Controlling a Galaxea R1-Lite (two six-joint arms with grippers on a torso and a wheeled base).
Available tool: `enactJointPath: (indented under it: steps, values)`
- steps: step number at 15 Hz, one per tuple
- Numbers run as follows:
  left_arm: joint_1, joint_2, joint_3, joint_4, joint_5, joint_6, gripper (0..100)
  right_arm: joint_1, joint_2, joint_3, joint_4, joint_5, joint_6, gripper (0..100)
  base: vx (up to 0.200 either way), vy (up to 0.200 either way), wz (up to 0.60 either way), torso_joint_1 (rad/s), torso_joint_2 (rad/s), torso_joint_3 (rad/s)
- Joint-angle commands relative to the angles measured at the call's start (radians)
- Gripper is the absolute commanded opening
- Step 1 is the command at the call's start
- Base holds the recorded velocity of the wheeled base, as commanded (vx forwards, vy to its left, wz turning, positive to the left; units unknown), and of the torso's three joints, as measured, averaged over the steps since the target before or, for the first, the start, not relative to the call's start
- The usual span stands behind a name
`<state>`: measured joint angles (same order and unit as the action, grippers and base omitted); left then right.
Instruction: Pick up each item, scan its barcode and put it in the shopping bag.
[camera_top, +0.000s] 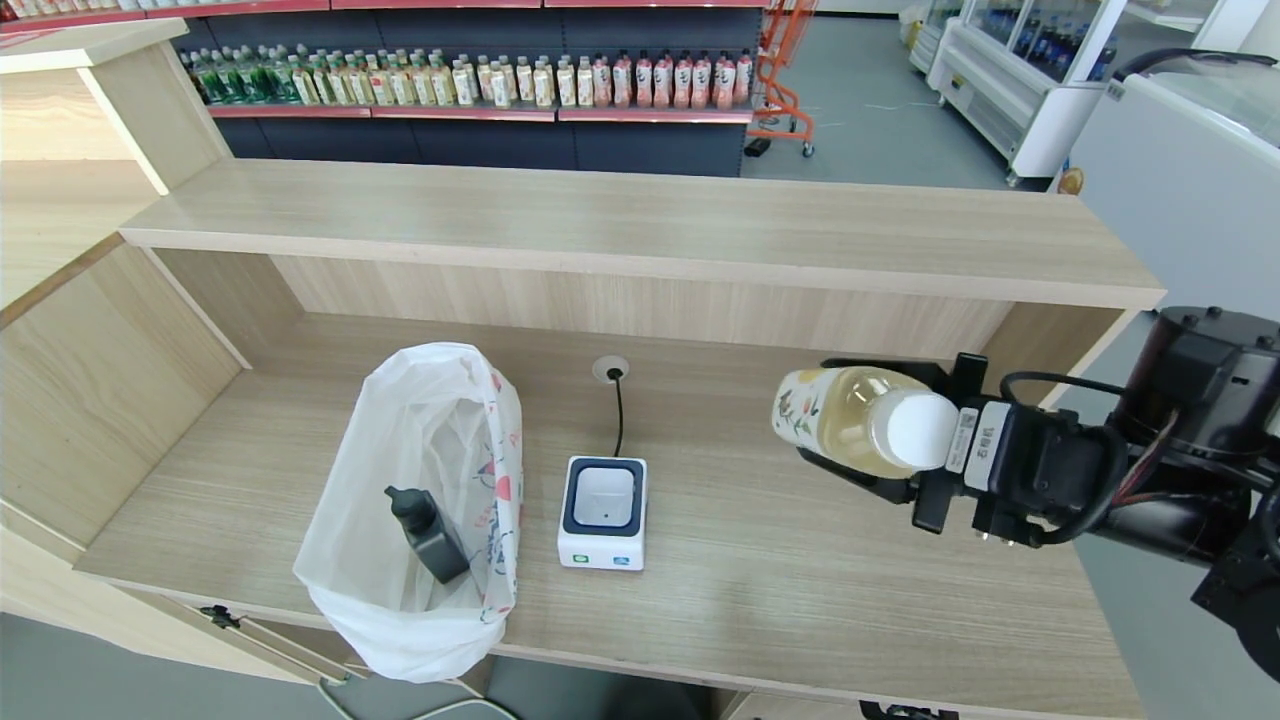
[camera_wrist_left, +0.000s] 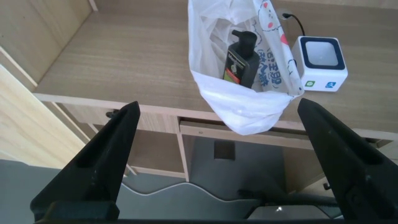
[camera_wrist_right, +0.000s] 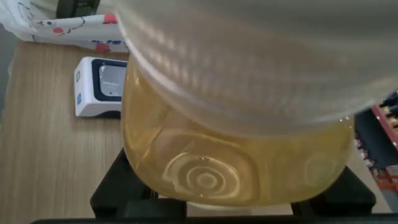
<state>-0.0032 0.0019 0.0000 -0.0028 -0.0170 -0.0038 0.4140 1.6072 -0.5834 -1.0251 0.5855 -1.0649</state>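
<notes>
workspace: a pale wood checkout counter (camera_top: 800, 600) with a raised ledge behind it.

nearest, the left gripper (camera_wrist_left: 219, 107) is hanging off the counter's front edge, higher than the top, its dark fingers (camera_wrist_left: 106, 162) standing wide apart and holding nothing.

the white shopping bag (camera_top: 350, 560) is sitting at the front edge toward the left, mouth gaping, its bottom sagging past the edge. inside, a black pump bottle (camera_top: 430, 535) is leaning; bag folds are covering its base.

just right of the bag, apart from it, the white scanner (camera_top: 603, 512) is sitting with its dark window facing up. its black cable (camera_top: 619, 415) is running back into a round hole in the counter.

right of the scanner, above the counter, the right gripper (camera_top: 825, 412) is clamping the drink bottle (camera_top: 860, 420) on its side, white cap (camera_top: 920, 430) toward the wrist. the liquid is showing pale yellow, the label floral. no barcode can be made out. the bottle is covering much of the black fingers.

in the right wrist view the bottle's body (camera_wrist_right: 236, 143) is blurring at close range, with the scanner (camera_wrist_right: 99, 87) beyond it.

far back, store shelves (camera_top: 470, 80) are carrying rows of bottles.
</notes>
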Motion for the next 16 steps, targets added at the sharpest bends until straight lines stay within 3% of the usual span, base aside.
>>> enactJointPath:
  steps: [1, 3, 6, 16]
  values:
    - [0.000, 0.000, 0.000, 0.000, 0.000, -0.001, 100, 0.009, 0.037, -0.044, -0.003, -0.009, -0.056, 0, 0.000, 0.000, 0.00, 0.000, 0.00, 0.000]
    - [0.000, 0.000, 0.000, 0.000, 0.000, 0.001, 100, 0.028, 0.057, -0.061, -0.003, -0.010, -0.191, 0, 0.000, 0.000, 0.00, 0.000, 0.00, 0.000]
    - [0.000, 0.000, 0.000, 0.000, 0.000, 0.001, 100, 0.040, 0.063, -0.053, -0.003, -0.019, -0.283, 0, 0.000, 0.000, 0.00, 0.000, 0.00, 0.000]
    - [0.000, 0.000, 0.000, 0.000, 0.000, -0.004, 100, 0.071, 0.157, -0.046, -0.090, -0.125, -0.423, 0, 0.000, 0.200, 0.00, 0.004, 0.00, 0.003]
